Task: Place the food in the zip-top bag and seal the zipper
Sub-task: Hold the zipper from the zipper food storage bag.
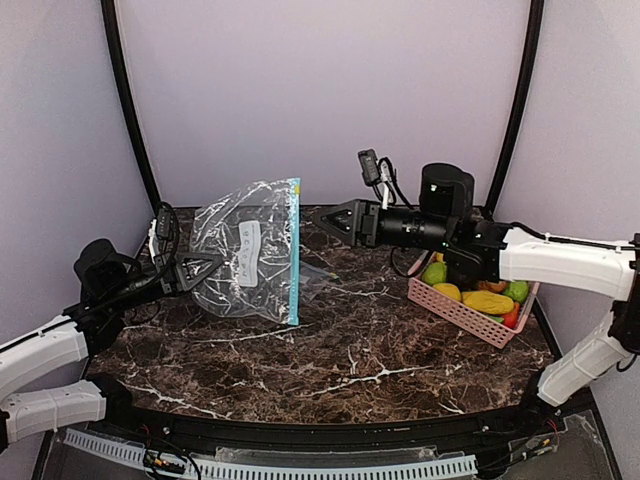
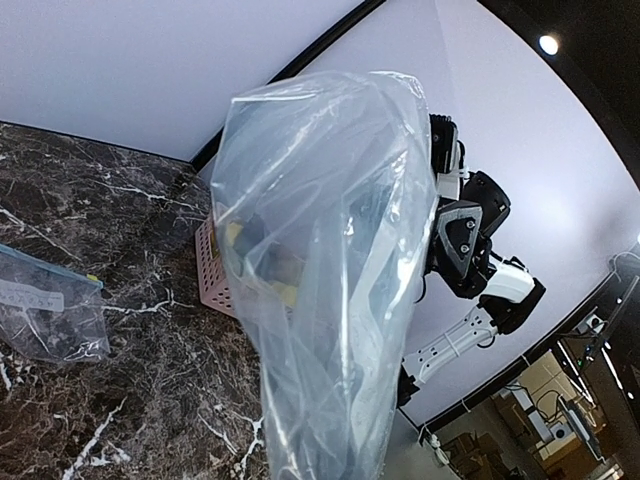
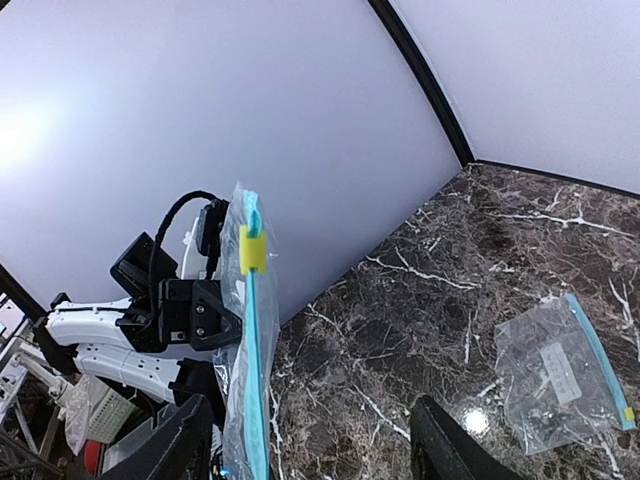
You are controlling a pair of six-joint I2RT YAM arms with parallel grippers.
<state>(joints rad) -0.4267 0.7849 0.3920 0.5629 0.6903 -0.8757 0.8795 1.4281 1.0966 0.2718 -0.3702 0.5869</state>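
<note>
Dark brown, white-veined marble tabletop (image 1: 350, 370), enclosed by pale lilac walls (image 1: 320, 90) and black corner posts (image 1: 130, 100). My left gripper (image 1: 205, 266) pinches the clear zip-top bag with blue zipper (image 1: 250, 250), held upright. My right gripper (image 1: 325, 220) faces it, fingers spread, empty. Glossy toy fruits and vegetables (image 1: 488, 300) lie in the pink slatted plastic basket (image 1: 455, 312) at the table's right.

We count 2 clear zip bags: 1 standing bag (image 1: 250, 255) and 1 flat bag (image 3: 560, 375). There are 2 yellow sliders, 1 per bag: standing-bag slider (image 3: 252, 250), flat-bag slider (image 3: 628, 413). 1 pink basket (image 1: 455, 312). Toy food (image 1: 488, 302): at least 6 pcs showing, incl. 2 green, 2 yellow, 1 red. They overlap, so we can't give an exact no. 2 arms, left arm (image 1: 45, 350) and right arm (image 1: 560, 262), w/ 1 gripper each: left gripper (image 1: 215, 265), right gripper (image 1: 318, 217).
</note>
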